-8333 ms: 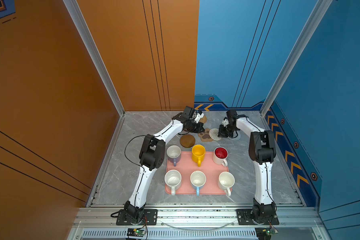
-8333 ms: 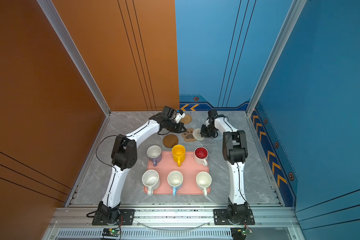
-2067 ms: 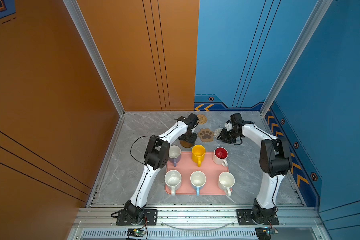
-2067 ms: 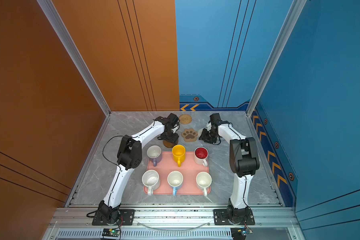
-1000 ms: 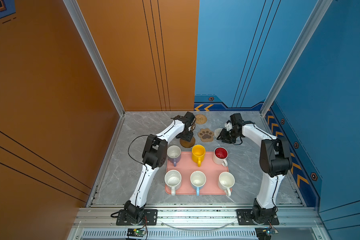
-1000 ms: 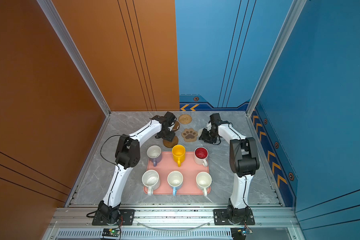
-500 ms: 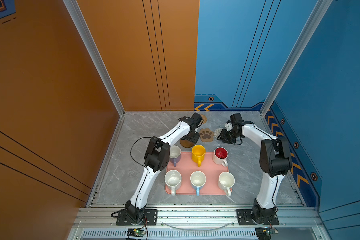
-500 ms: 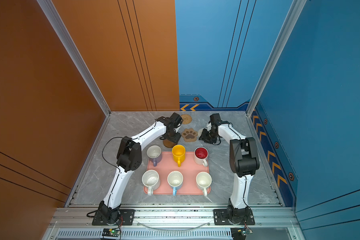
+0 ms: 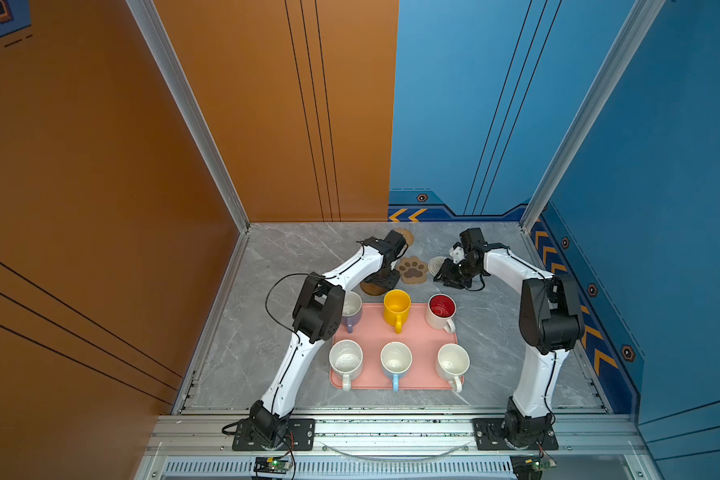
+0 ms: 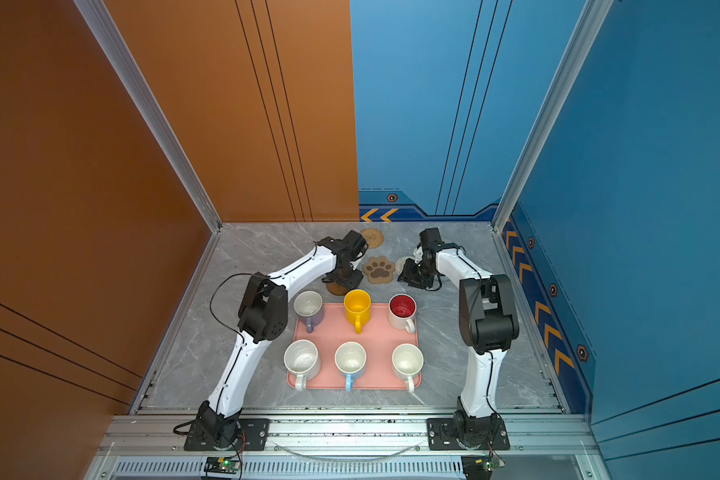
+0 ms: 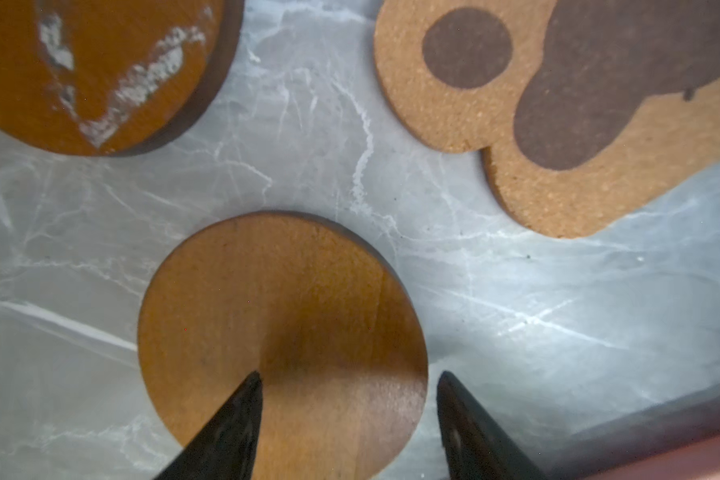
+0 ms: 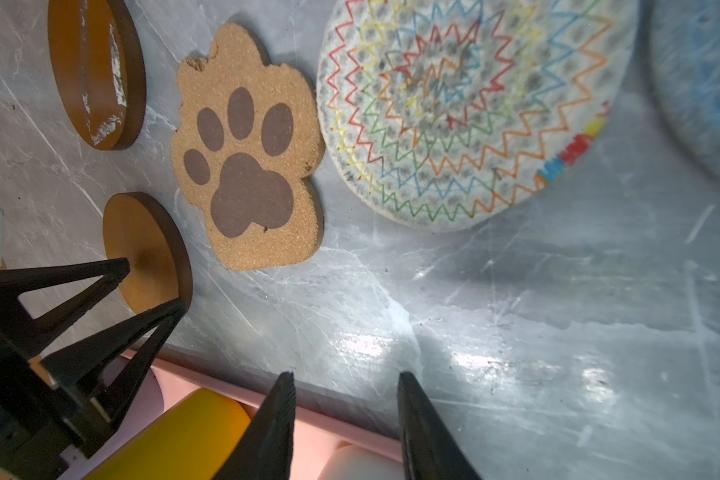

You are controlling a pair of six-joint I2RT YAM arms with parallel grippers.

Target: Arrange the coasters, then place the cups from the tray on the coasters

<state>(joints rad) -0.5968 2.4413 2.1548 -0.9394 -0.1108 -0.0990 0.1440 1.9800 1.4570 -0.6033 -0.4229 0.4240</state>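
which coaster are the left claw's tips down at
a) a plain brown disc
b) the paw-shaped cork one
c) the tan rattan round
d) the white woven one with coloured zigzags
a: in the left wrist view the left claw stands open at the plain brown disc, one tip over its top and one just past its edge, while the paw-shaped coaster lies apart from it.

We are seeing both top views bright, even and sharp. In the right wrist view, glare is shining off the marble tabletop [image 12: 362, 345] and the pale-blue coaster [image 12: 707, 83] is blurring at the edge. In the left wrist view, shadow is darkening the brown disc [image 11: 308, 332].
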